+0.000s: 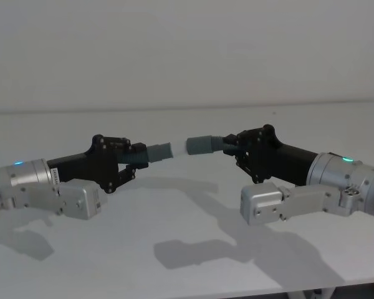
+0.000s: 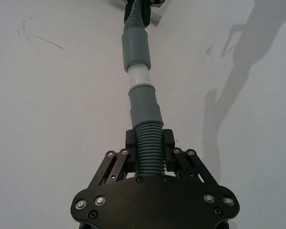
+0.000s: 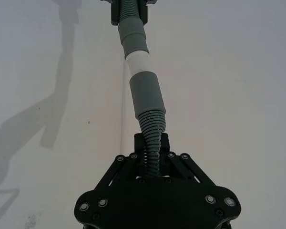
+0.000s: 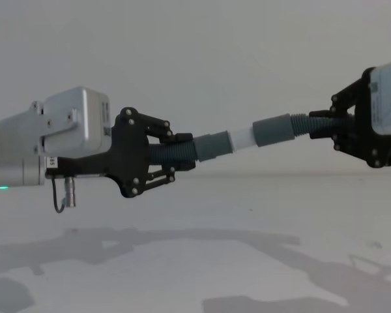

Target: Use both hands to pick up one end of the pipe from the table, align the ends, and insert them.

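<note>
Closest to my head camera are the two silver wrist housings, low on either side, and past them the left gripper (image 1: 136, 159) and right gripper (image 1: 232, 147) face each other above the white table (image 1: 187, 249). Each is clamped on a ribbed pipe piece, the left pipe piece (image 1: 151, 153) and the right pipe piece (image 1: 204, 144), cuffs pointing inward with a pale plug tip (image 1: 178, 149) between them. Shadows of both arms lie on the tabletop below; nothing blocks my line to the joint.

On to the left wrist view: fingers (image 2: 168, 143) pinch the ribbed hose, its cuff leads to the white tip, which meets the far socket cuff (image 2: 136, 47).

Right wrist now: same line from the other end, socket cuff nearer, white tip beyond it.

From the chest, the pipe hangs well above the table, rising slightly toward the right, and I see the white tip showing between the two cuffs.
</note>
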